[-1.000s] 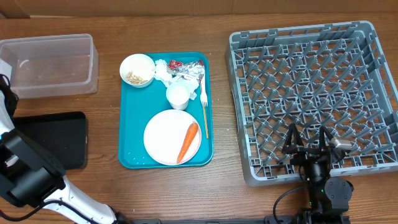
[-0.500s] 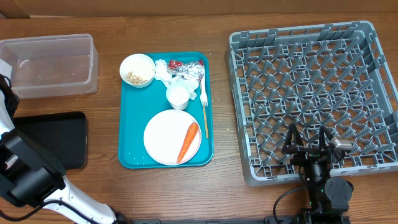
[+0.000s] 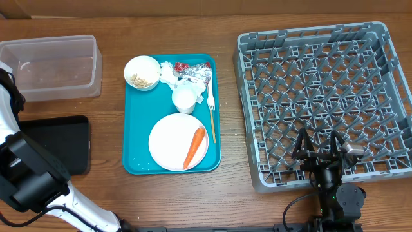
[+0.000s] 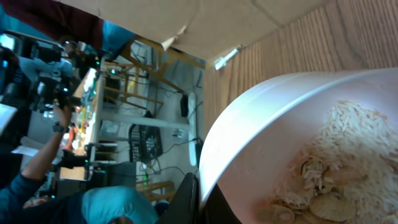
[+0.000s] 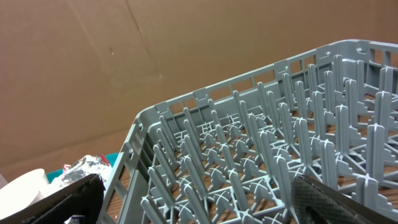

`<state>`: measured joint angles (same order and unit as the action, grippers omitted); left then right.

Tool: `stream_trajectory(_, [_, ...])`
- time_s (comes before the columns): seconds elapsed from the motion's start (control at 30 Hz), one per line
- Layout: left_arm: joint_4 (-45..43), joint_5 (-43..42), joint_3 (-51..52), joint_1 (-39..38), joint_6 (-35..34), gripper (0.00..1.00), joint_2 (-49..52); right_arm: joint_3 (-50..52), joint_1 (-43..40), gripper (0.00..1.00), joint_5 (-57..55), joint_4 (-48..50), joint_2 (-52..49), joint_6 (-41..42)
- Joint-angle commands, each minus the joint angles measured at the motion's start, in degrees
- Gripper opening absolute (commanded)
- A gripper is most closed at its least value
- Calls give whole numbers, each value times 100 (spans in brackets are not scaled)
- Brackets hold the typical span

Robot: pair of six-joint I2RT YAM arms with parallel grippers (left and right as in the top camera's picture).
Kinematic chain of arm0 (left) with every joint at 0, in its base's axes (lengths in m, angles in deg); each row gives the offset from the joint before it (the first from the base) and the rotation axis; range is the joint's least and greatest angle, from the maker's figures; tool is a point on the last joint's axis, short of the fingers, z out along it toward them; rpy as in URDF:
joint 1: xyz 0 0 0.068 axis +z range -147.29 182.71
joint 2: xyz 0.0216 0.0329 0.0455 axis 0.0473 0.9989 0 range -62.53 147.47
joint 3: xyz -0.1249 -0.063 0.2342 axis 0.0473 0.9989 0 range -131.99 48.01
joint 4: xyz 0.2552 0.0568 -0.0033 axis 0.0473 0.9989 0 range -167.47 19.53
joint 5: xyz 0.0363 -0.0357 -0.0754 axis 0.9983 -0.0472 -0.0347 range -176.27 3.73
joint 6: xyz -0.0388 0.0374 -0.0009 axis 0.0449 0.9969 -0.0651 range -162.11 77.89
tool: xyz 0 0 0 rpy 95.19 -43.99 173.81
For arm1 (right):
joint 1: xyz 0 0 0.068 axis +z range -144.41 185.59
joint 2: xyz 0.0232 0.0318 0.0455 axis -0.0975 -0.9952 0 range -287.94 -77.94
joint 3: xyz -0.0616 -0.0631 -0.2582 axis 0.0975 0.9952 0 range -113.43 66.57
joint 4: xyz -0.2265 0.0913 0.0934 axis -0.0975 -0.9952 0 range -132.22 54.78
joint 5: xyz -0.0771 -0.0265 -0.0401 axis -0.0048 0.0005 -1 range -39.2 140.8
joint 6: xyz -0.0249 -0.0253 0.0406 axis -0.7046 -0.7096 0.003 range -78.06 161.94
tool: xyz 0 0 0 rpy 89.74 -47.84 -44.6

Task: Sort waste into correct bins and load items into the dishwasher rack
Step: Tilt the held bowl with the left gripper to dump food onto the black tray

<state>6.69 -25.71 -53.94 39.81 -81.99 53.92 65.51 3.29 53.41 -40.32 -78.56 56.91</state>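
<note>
Left arm (image 3: 8, 96) just crept up the table's (image 3: 103, 193) left edge toward the clear tub (image 3: 48, 40) in the far-left corner, left gripper (image 4: 199, 200) pinching the white bowl (image 4: 261, 143) of beige food bits (image 4: 336, 168), probably for tipping, while the right gripper (image 3: 318, 147) waits spread over the rack (image 3: 386, 38).

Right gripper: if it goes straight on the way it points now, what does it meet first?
Probably the upright pegs of the dishwasher rack, just inside its near wall. The right gripper is open at that edge; depth is unclear.
</note>
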Motion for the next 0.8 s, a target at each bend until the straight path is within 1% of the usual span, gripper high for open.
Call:
stream_trajectory(0.0, [-22, 511, -46, -7, 94, 4, 46, 59, -35, 100, 0, 46, 46, 9])
stream_trajectory(0.23, [-46, 743, -42, -13, 103, 4, 55, 59, -35, 100, 0, 46, 46, 9])
stream_trajectory(0.5, [-46, 754, -42, -96, 138, 4, 125, 59, -35, 100, 0, 46, 46, 9])
stream_trajectory(0.77, [-24, 872, -42, -315, 221, 4, 756, 59, -35, 100, 0, 46, 46, 9])
